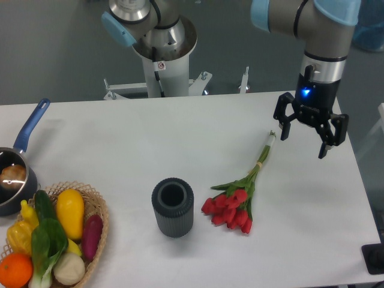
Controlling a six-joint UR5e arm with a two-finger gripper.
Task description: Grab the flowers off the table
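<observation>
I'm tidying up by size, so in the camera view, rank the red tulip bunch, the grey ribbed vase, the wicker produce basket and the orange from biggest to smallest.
1. Wicker produce basket, though the frame cuts it off.
2. Bunch of red tulips, longest thanks to its stems.
3. Grey ribbed vase.
4. Orange, partly cropped yet clearly smallest.

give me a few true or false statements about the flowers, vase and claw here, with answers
1. The flowers lie flat on the table. True.
2. The claw grips the stems. False: it is open, holding nothing, right of the stem ends.
3. The vase stands upright left of the blooms. True.
4. The flowers are in the vase. False: they lie beside it.
5. The basket sits on the right. False: it is at the front left.
</observation>
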